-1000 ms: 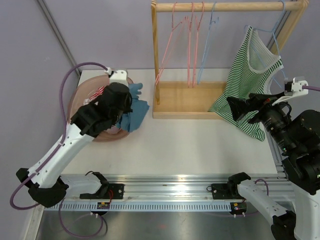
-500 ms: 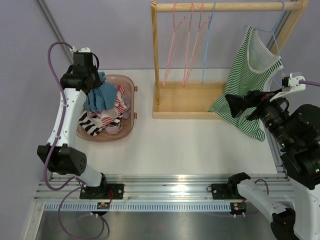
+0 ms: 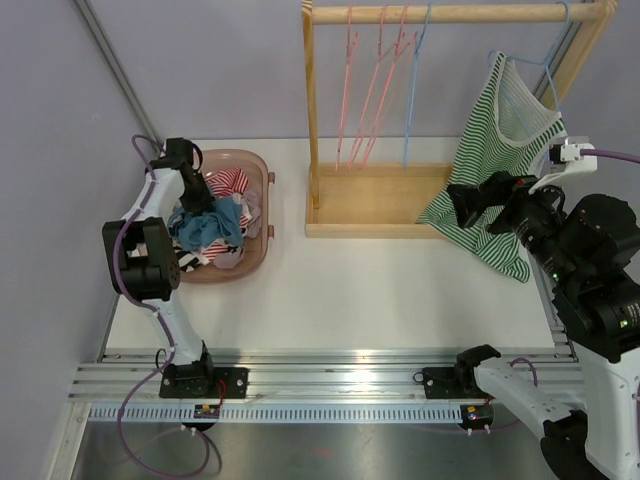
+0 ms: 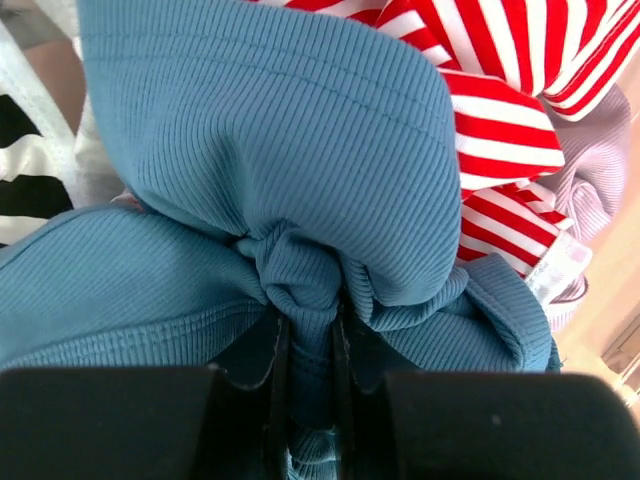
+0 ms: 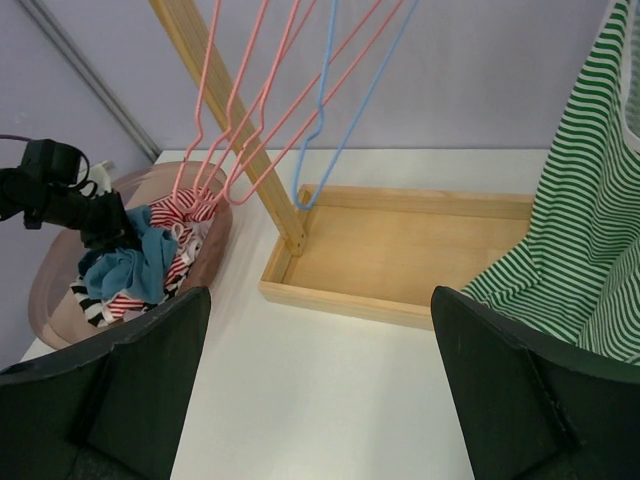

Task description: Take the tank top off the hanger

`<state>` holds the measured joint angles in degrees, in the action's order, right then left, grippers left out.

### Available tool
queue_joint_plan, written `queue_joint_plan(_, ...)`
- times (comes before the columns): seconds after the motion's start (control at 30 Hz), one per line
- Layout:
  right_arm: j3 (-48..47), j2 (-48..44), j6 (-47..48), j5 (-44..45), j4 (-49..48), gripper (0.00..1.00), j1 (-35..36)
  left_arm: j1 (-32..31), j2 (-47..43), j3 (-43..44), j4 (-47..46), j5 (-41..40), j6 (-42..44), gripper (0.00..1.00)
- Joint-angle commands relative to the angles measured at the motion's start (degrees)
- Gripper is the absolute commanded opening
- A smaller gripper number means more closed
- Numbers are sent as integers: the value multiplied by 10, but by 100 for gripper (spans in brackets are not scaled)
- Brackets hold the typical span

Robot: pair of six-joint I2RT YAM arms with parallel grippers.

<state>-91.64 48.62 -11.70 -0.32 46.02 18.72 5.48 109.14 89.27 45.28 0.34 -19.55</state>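
left gripper (image 4: 305, 350), clamped on blue garment (image 4: 270, 150), is now down in basket (image 3: 240, 155); right gripper (image 3: 478, 203) (jaws apart) edges nearer tank top (image 3: 490, 150), still on hanger (image 3: 545, 62).

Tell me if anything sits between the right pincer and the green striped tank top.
Nothing visible does. The open right pincer hangs close beside the tank top's lower part, with no object in the gap. The left pincer is off at the basket, shut on a blue cloth.
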Motion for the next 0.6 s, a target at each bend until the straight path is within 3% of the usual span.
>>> queue_joint_plan(0.0,-6,12,11,58,15,99,3,-4,-5,6,3,37,-15,17)
queue_joint_plan(0.03,-18,22,12,81,20,100,3,-5,-30,5,2,34,-15,26)
queue_joint_plan(0.13,-46,52,20,115,45,100,3,-4,-85,10,2,18,-12,40)
queue_joint_plan(0.23,-76,86,26,153,66,99,3,-4,-145,15,7,10,-9,70)
queue_joint_plan(0.27,-83,95,27,164,69,100,3,-5,-158,17,10,8,-10,87)
queue_joint_plan(0.33,-111,124,37,193,79,99,3,-5,-188,19,15,4,-9,99)
queue_joint_plan(0.57,-220,219,62,289,87,99,-10,-37,-334,-21,1,37,6,99)
